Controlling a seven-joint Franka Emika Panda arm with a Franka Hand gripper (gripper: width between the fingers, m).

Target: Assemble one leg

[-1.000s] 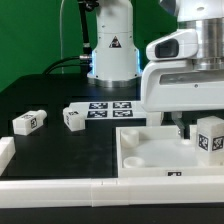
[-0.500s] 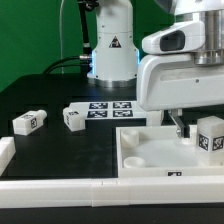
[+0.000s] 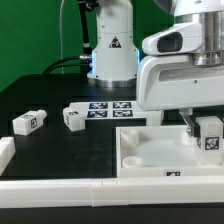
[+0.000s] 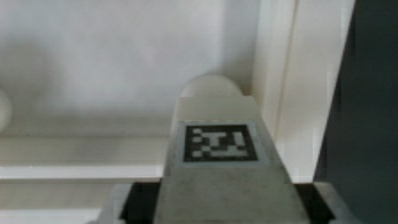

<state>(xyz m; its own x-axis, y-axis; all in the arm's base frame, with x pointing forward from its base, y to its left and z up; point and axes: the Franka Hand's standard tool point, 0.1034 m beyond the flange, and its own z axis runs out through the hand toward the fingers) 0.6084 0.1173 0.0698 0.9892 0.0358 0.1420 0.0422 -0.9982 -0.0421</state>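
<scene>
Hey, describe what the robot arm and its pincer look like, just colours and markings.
The arm is glossy white with rounded housings and grey joint seams. Its base column is white with a black triangular warning sticker and a blue glow low down. The pincer has grey fingers under a boxy white body.

The exterior view's right edge cuts off the held leg [image 3: 211, 134]; the claw [image 3: 200, 125] (mostly behind the wrist housing) is partly visible.
</scene>
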